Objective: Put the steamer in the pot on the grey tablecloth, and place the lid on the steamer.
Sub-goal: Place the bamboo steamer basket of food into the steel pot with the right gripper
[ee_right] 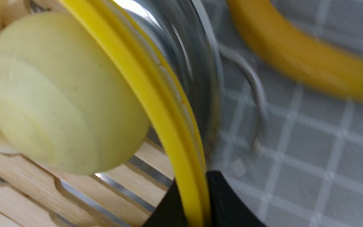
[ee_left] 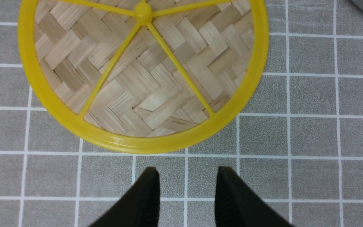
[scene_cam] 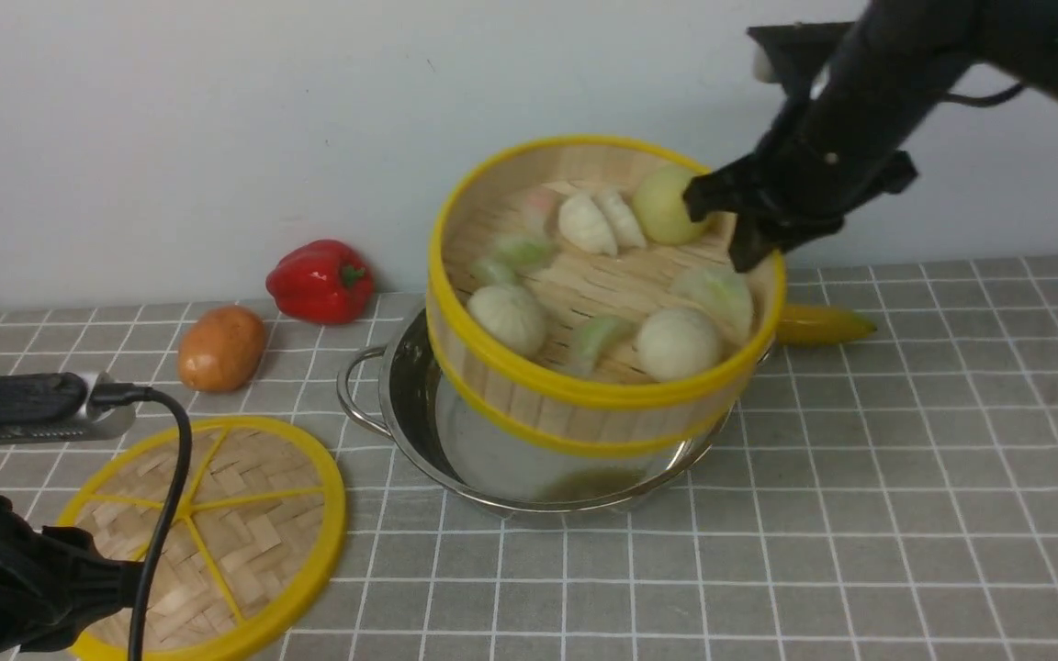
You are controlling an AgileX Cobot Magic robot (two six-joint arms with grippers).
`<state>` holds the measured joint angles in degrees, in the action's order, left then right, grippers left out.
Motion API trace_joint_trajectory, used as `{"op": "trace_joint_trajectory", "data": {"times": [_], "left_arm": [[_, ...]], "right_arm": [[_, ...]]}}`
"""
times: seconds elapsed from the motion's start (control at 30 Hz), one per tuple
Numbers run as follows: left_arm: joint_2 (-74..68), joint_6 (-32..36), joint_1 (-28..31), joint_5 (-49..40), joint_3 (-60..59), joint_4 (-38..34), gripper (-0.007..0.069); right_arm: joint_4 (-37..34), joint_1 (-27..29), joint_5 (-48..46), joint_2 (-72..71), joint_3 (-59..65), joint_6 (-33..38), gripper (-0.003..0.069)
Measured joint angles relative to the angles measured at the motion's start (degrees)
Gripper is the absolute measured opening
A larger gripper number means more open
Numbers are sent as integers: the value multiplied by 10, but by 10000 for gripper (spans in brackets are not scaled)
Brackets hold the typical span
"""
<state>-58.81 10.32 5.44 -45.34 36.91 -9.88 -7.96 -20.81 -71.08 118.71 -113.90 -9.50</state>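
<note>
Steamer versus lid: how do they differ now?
The steamer is a walled basket; the lid a flat woven disc. The steamer is tilted above the pot, its rim gripped by the right gripper; the lid lies free on the grey tablecloth. The steamer holds food; the lid none. Both have yellow rims.

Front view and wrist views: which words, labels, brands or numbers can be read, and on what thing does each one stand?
None: the steamer, the lid, the pot and the grey tablecloth carry no writing, label or number in any view.
</note>
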Motion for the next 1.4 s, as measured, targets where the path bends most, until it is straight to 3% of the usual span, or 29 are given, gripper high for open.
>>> {"op": "trace_joint_trajectory", "data": {"times": [0.2, 0.87, 1.17, 1.4], "left_arm": [[0, 0, 0, 0, 0, 0, 243], [0, 0, 0, 0, 0, 0, 243], [0, 0, 0, 0, 0, 0, 243], [0, 0, 0, 28, 0, 0, 243]], "right_arm": [[7, -18, 0, 113, -111, -11, 57], [29, -20, -5, 188, -120, -11, 78], [6, -20, 5, 186, -126, -14, 332], [7, -20, 5, 175, -126, -13, 463]]}}
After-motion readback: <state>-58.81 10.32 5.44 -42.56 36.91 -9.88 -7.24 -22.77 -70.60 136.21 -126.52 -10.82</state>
